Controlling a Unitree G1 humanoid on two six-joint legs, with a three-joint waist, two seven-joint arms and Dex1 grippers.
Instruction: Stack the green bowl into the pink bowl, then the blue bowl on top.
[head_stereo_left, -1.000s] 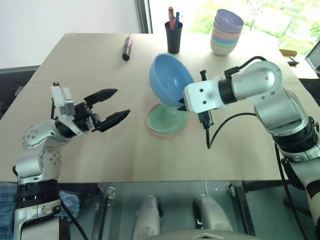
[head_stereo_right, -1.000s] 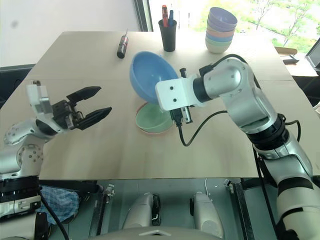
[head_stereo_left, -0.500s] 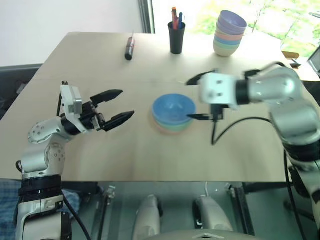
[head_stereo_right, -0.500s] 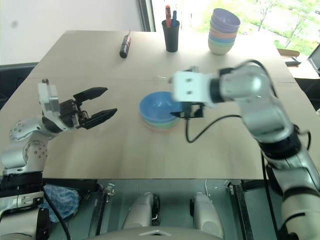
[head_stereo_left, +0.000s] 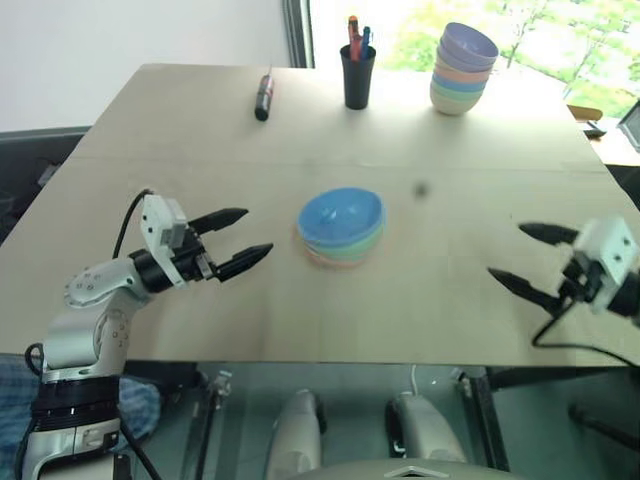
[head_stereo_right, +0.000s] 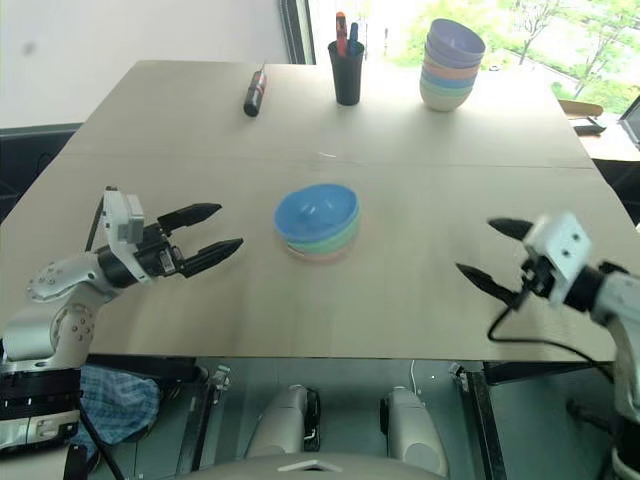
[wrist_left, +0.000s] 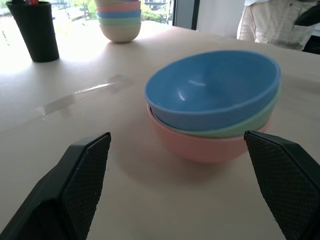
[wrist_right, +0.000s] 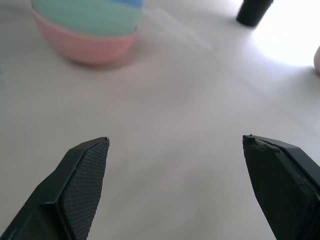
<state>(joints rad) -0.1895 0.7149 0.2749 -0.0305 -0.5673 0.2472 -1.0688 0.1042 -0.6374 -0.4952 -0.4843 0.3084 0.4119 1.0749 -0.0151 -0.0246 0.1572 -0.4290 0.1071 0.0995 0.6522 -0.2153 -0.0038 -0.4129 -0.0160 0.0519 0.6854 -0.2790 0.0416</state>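
Sitting mid-table: three bowls nested in one stack. Pink bowl at the bottom, resting on the wood; green bowl inside it, showing as a thin band; blue bowl on top, mouth up, tilting slightly in the stack.

Left claw hovering to the left of the stack, pointing toward it, fingers spread wide, gripping nothing, well apart from the bowls. Right claw hanging out by the table's right edge, fingers likewise gaping wide, holding nothing, well apart from the stack.

Standing along the far edge: black pen cup with a few pens, tall tower of pastel bowls with a lilac one on top, and a dark marker-like tool lying flat to the left of the cup. Person in a light shirt showing beyond the table in the left wrist view.
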